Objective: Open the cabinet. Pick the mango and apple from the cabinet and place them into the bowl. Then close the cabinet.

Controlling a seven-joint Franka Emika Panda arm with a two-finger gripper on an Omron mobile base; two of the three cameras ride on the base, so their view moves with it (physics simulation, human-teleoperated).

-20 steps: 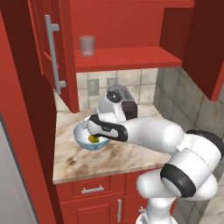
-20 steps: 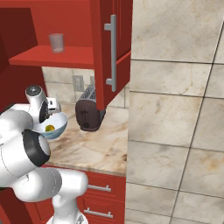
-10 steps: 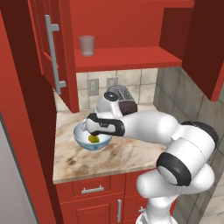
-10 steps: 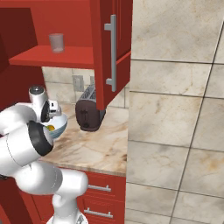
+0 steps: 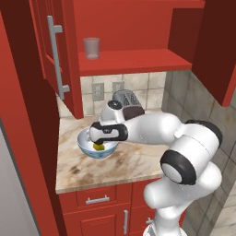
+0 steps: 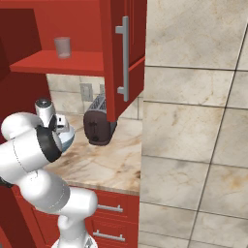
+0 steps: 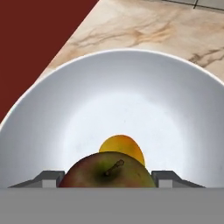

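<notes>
1. Left base view, from the left: the cabinet (image 5: 133, 60) stands open, its left door (image 5: 55, 55) swung out, and a glass cup (image 5: 91, 48) stands on the shelf.
2. Below it, the bowl (image 5: 87, 148) sits on the marble counter (image 5: 124, 163) with the gripper (image 5: 102, 144) over it.
3. Hand view: the apple (image 7: 107, 172) sits between the spread fingers; whether they grip it I cannot tell. The mango (image 7: 124, 146) lies in the bowl just beyond.
4. A toaster (image 5: 126, 99) stands behind.

The arm (image 5: 184, 152) is glossy white, built of rounded segments with dark bands at the joints; the wrist carries a black collar.
</notes>
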